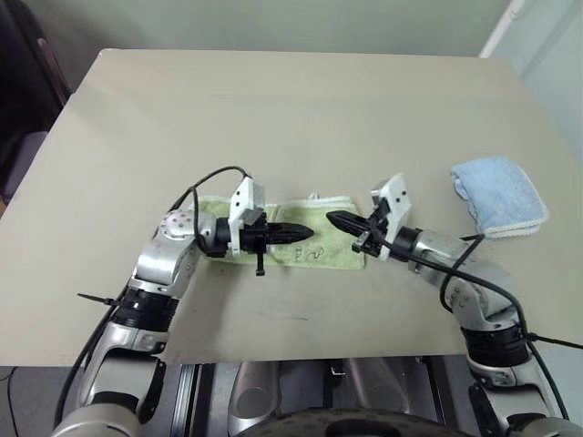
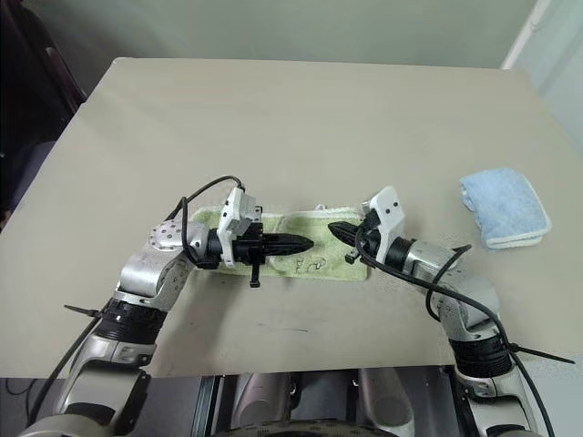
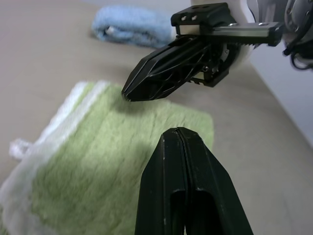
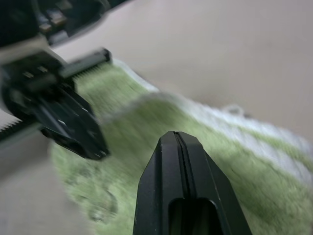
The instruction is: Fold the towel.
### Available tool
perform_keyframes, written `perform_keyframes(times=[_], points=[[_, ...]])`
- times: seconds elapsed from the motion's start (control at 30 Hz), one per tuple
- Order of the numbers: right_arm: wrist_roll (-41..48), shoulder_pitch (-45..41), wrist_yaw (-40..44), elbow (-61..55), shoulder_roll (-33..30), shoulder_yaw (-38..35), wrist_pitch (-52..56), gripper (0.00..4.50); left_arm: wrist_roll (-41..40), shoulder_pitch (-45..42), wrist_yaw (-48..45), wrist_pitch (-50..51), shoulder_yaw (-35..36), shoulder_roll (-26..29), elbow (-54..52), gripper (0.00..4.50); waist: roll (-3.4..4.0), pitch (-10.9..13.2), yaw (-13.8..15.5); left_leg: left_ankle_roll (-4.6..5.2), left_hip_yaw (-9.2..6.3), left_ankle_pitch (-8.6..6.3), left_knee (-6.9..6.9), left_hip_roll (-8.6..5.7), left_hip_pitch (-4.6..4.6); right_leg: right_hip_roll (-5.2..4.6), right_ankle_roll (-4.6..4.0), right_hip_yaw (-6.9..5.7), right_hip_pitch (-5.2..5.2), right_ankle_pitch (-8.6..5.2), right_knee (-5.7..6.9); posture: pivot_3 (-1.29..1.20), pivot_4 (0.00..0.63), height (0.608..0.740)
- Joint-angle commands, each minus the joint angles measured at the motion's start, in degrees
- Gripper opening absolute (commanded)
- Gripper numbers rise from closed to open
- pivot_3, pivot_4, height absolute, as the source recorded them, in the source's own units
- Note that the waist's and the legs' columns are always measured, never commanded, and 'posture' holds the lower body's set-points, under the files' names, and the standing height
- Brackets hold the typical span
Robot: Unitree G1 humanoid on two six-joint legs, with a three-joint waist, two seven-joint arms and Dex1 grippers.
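1. Green terry, the towel (image 1: 314, 238) lies as a narrow strip near the table's (image 1: 291, 109) front edge, about midway along it, so you already have it folded at least once, judging by the shape.
2. Your left gripper (image 1: 303, 233) hovers over the strip's left half, fingers pressed together, pinching nothing.
3. Your right gripper (image 1: 335, 218) points at it from over the strip's right end, fingers likewise pressed together and empty; the two tips sit near each other, apart.
4. Left to do, as I judge it: one more fold across the strip, end to end.
5. Toward the table's right edge, the blue towel (image 1: 498, 195) sits well apart.
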Motion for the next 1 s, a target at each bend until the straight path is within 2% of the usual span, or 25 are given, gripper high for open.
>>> perform_keyframes(times=[0.03,0.27,0.37,0.5,0.57,0.67,0.77,0.87,1.0], points=[[-5.0,1.0,-0.7,2.6,-0.9,2.2,-4.0,0.0,2.1,2.0,0.2,-1.8,-1.5,-0.8,0.4,0.01,0.0,0.0,0.0,0.0,0.0,0.0,0.0,0.0,0.0,0.0,0.0,0.0,0.01,0.0,0.0,0.0,0.15,0.697],[-11.4,3.6,-0.4,6.8,-1.8,5.8,-7.7,0.0,7.2,5.5,2.9,-3.2,-4.0,-0.7,0.5,0.01,0.0,0.0,0.0,0.02,-0.02,-0.04,0.0,0.0,0.23,0.0,0.12,0.0,0.25,-0.09,-0.04,0.0,0.15,0.697],[-13.0,3.0,-0.7,8.5,-1.6,6.0,-8.5,0.0,5.9,6.4,5.2,-1.3,-2.4,-1.6,-1.2,0.01,0.01,0.0,0.0,0.02,-0.03,-0.09,0.0,0.0,0.43,0.0,0.16,0.0,0.5,-0.12,-0.08,0.0,0.15,0.697],[-10.5,1.8,0.5,6.7,-1.2,3.4,-7.9,0.0,2.5,6.7,6.2,1.6,0.5,-1.3,-4.3,0.01,0.02,0.0,0.0,-0.01,-0.04,-0.15,0.0,0.0,0.68,0.0,0.2,0.0,0.81,-0.14,-0.17,0.0,0.15,0.697],[-8.7,1.5,1.9,4.8,-1.5,2.1,-7.4,0.0,2.6,6.2,8.5,7.4,0.5,0.1,-5.9,0.01,0.02,0.0,0.0,-0.03,-0.06,-0.17,0.0,0.0,0.69,0.0,0.22,0.0,0.82,-0.15,-0.18,0.0,0.15,0.697],[-5.5,1.1,3.8,1.8,-2.1,-0.3,-6.4,0.0,5.6,7.5,12.3,9.7,1.1,3.7,-11.8,0.01,0.06,0.0,-0.1,-0.05,-0.06,-0.19,-0.02,0.0,0.67,0.01,0.22,0.0,0.81,-0.16,-0.26,0.0,0.15,0.697],[-2.0,0.7,5.8,-1.5,-3.1,-2.3,-4.8,0.0,0.2,7.1,18.0,16.8,7.7,3.8,-17.6,0.01,0.05,0.0,-0.1,-0.07,-0.04,-0.22,-0.04,0.0,0.49,0.03,0.25,-0.01,0.67,-0.17,-0.38,0.0,0.15,0.697],[1.4,-0.3,6.4,-4.5,-3.5,-3.9,-2.3,0.0,-7.2,3.9,26.3,26.0,18.0,2.7,-21.8,0.01,0.04,0.0,-0.1,-0.07,-0.03,-0.18,-0.18,0.01,0.29,0.04,0.24,-0.04,0.52,-0.16,-0.55,0.0,0.15,0.697],[3.0,-1.9,6.5,-5.8,-3.4,-4.1,-1.3,0.0,-12.1,1.2,32.6,37.3,25.6,5.4,-22.5,0.01,0.03,0.0,0.0,-0.12,0.05,-0.06,-0.63,0.01,0.43,0.04,0.15,-0.02,0.54,-0.11,-0.76,0.0,0.15,0.697]])
